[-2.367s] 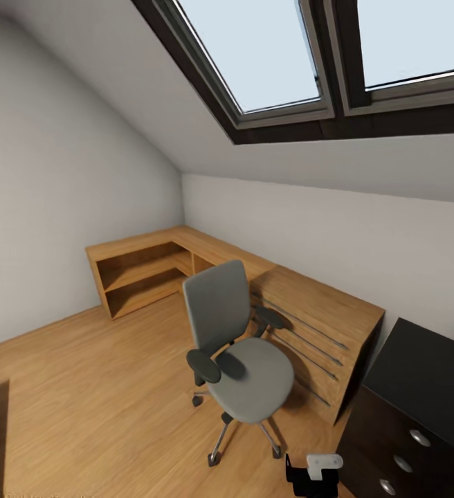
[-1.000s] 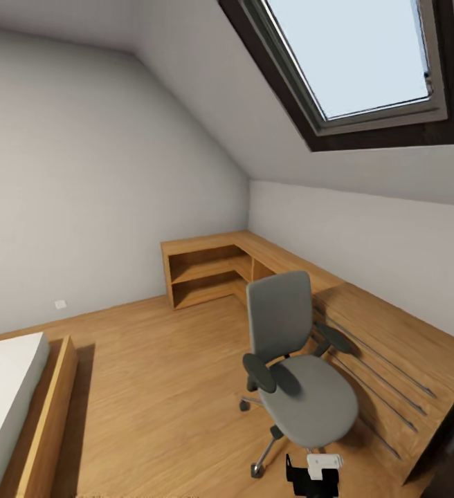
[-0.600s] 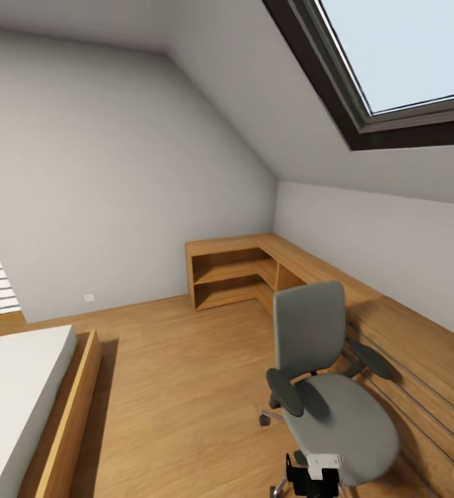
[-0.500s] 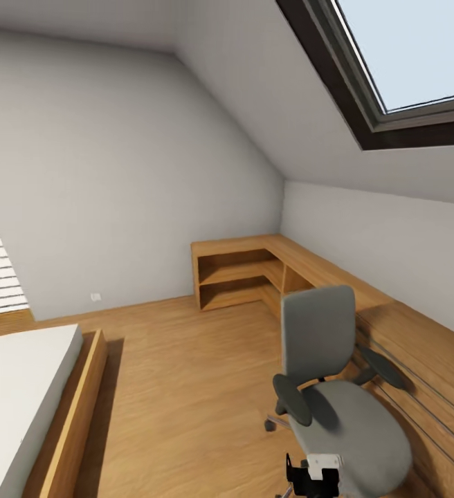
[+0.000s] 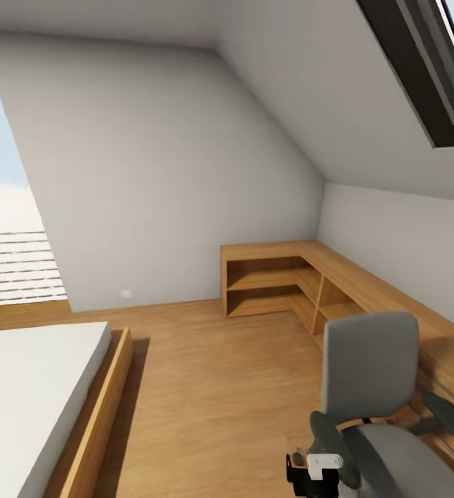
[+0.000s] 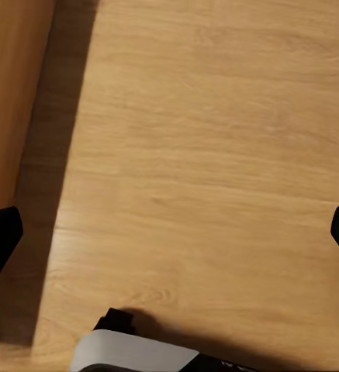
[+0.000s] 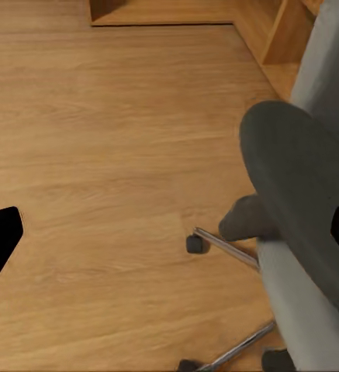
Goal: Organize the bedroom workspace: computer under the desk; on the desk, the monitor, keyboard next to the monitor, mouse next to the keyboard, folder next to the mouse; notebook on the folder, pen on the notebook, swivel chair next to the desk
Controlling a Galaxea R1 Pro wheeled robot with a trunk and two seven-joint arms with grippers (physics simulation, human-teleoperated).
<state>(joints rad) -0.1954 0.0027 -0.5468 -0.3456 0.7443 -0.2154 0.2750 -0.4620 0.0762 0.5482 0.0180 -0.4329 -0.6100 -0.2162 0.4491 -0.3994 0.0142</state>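
Note:
The swivel chair (image 5: 372, 373), grey padded with black armrests, stands at the lower right of the head view, backrest upright, in front of a low light-wood cabinet. In the right wrist view its armrest (image 7: 301, 178), chrome spokes (image 7: 227, 248) and a caster (image 7: 194, 244) lie close ahead of my right gripper (image 7: 169, 240), which is open and holds nothing. My left gripper (image 6: 169, 236) is open above bare wood floor. The visible part of the seat (image 5: 400, 470) is bare grey padding. The desk, computer, monitor, keyboard, mouse, folder, notebook and pen are out of view.
A bed with a white mattress (image 5: 26, 394) in a wooden frame (image 5: 95, 422) fills the lower left. An L-shaped light-wood cabinet (image 5: 275, 277) runs along the far and right walls. Wood floor (image 5: 213, 387) lies open between bed and chair. A black-and-white piece of my arm (image 5: 313, 474) shows at the bottom.
The head camera has swung left: the chair slid to the lower right edge, the black chest of drawers left the picture, and the bed and left opening came in. The chair itself has not moved.

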